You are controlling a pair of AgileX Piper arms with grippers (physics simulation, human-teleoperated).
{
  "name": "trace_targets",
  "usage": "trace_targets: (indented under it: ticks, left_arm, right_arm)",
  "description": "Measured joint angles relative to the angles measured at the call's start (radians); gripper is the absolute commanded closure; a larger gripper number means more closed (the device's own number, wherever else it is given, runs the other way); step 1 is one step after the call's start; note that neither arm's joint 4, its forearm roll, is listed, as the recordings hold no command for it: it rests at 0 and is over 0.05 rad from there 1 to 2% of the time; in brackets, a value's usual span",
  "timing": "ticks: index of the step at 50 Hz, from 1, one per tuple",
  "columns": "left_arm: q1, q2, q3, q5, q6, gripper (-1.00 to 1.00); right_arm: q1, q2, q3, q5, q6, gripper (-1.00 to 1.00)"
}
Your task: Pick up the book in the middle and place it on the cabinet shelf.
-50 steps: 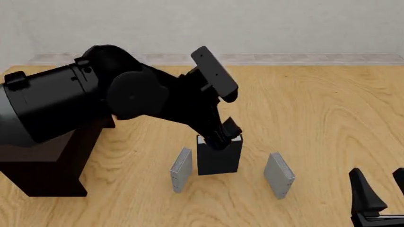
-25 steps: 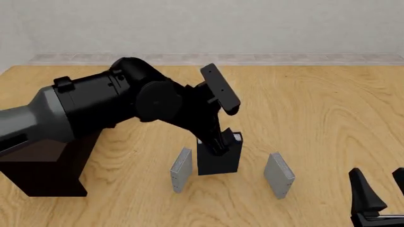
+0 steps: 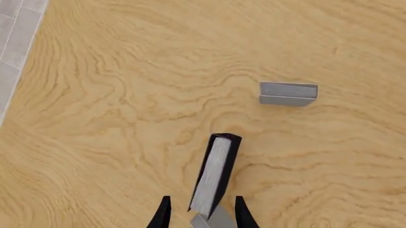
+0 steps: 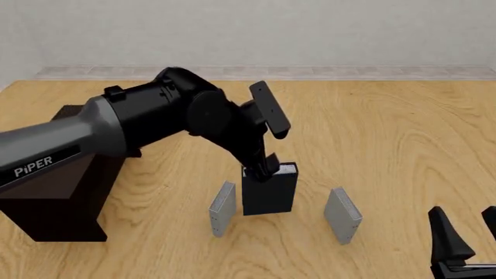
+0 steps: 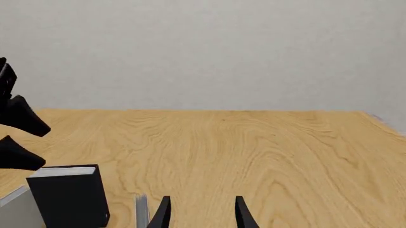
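Far left sits the cabinet shelf (image 4: pixel 54 203), nothing on its top that I can see. My left gripper (image 4: pixel 263 170) is still above the book (image 4: pixel 269 192), which stands upright on the table (image 4: pixel 387 133) between two grey books (image 4: pixel 222 208) (image 4: pixel 343 215). In the wrist cam the fingers (image 3: pixel 162 214) are apart and still short of the top edge, so it's spread, not gripping yet. The right gripper (image 4: pixel 466 232) idles near right, parted too. So I'd say early days: the reach down, squeeze, lift and the carry over left remain.
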Motion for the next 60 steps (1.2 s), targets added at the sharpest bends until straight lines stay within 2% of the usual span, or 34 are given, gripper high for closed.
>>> trace_targets:
  ticks: [24, 60]
  left_arm:
    - [0.014, 0.111, -0.062, 0.052, 0.046, -1.00]
    - [0.016, 0.224, -0.060, 0.055, 0.015, -1.00]
  right_arm:
    - [0.001, 0.004, 0.001, -0.004, 0.001, -1.00]
    - [0.001, 0.008, 0.001, -0.008, 0.001, -1.00]
